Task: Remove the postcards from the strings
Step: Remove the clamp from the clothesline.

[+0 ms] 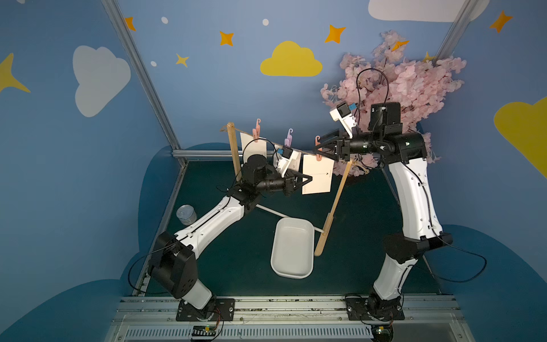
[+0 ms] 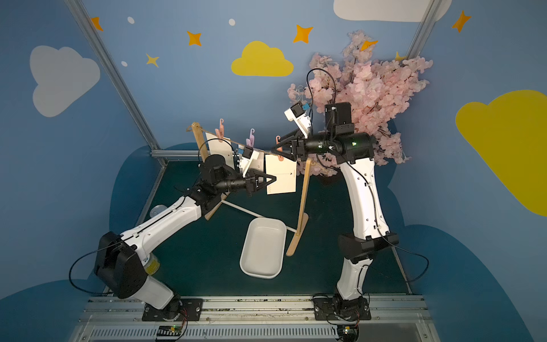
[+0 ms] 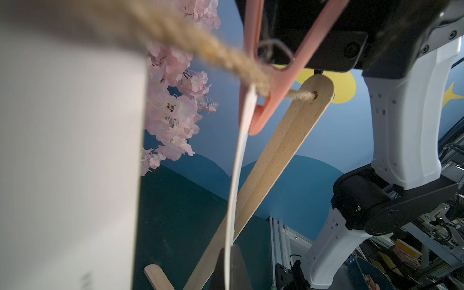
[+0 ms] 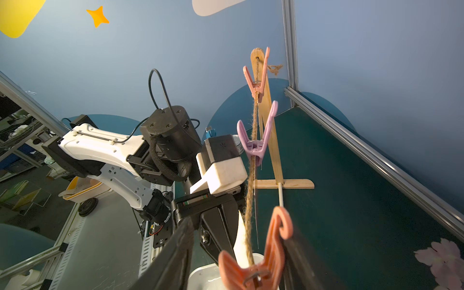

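Hanging off the strings (image 1: 268,141), three postcards (image 1: 248,145), each pegged at its top edge above the surface.

- Handling, by judgement: thin paper, very light, floppy. It will likely crease or tear if pulled while a peg bites. Best taken at a lower or side edge, well clear of the peg.
- Left end effector (image 1: 308,179): pressed together, pinching the nearest postcard (image 1: 319,177) at its side edge.
- Right end effector (image 1: 318,148): spread either side of the orange clothespin (image 4: 266,261) holding that card.
- Left wrist view adds the card edge-on, bowed, running down between the fingers (image 3: 237,266). Top views show only flat overlap.
- Right wrist view adds a gap between one finger and the peg's handle, too small to see in the top views.
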